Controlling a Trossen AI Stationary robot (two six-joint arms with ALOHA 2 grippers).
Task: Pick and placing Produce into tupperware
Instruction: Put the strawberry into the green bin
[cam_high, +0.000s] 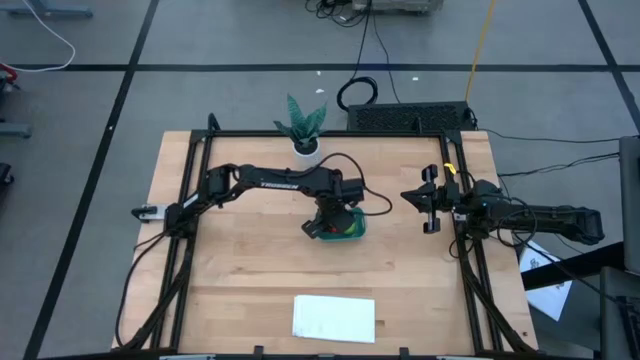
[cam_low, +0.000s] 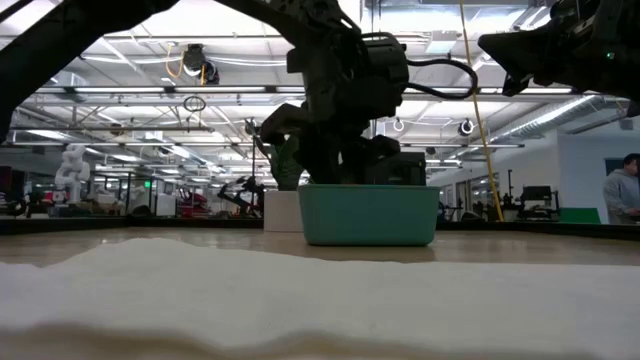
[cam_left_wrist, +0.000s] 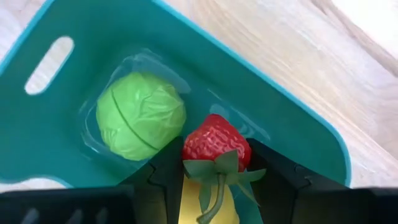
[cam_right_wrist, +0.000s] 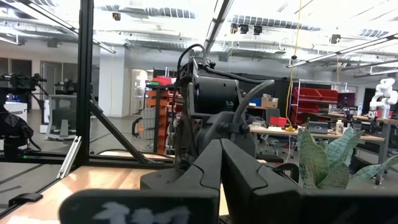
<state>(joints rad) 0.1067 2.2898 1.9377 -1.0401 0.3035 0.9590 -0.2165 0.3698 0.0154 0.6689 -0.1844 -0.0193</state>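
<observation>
- strawberry (cam_left_wrist: 214, 144) sits pinched between the left gripper (cam_left_wrist: 214, 186) fingers, held low inside the tupperware (cam_left_wrist: 56, 118) so it can be dropped in.
- lime-green ball (cam_left_wrist: 140, 116) already lies in the tub just beyond the fingertips; something yellow shows beneath the berry.
- right gripper (cam_high: 430, 212) waits closed and empty, well off to the side.

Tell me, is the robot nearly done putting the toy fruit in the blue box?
Nearly. The lime-green toy ball already lies inside the shallow teal plastic container. The left gripper is over the container, its fingers shut on the small red toy strawberry, not yet released. A yellow piece shows just beneath it. The right gripper waits, shut, at the table's right side.
</observation>
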